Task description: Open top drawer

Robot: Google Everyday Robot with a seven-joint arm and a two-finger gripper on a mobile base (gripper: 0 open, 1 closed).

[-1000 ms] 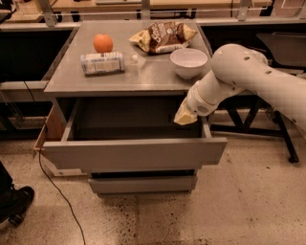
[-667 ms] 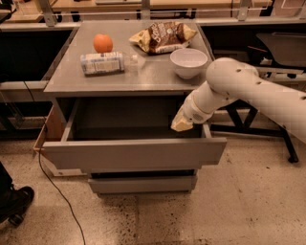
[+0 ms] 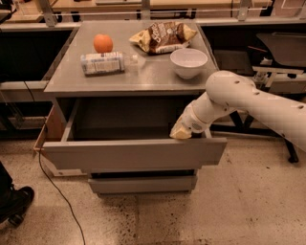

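Tool sits just behind the wide front panel of the pulled-out top drawer, near its right end; whether clenched or released cannot be told.

**A lab or workshop, not a home**

You're looking at a work area: a speckled hard floor, a loose cable trailing across it, and metal-framed benches behind a grey cabinet. Your gripper sits inside the open top drawer, at its right end.
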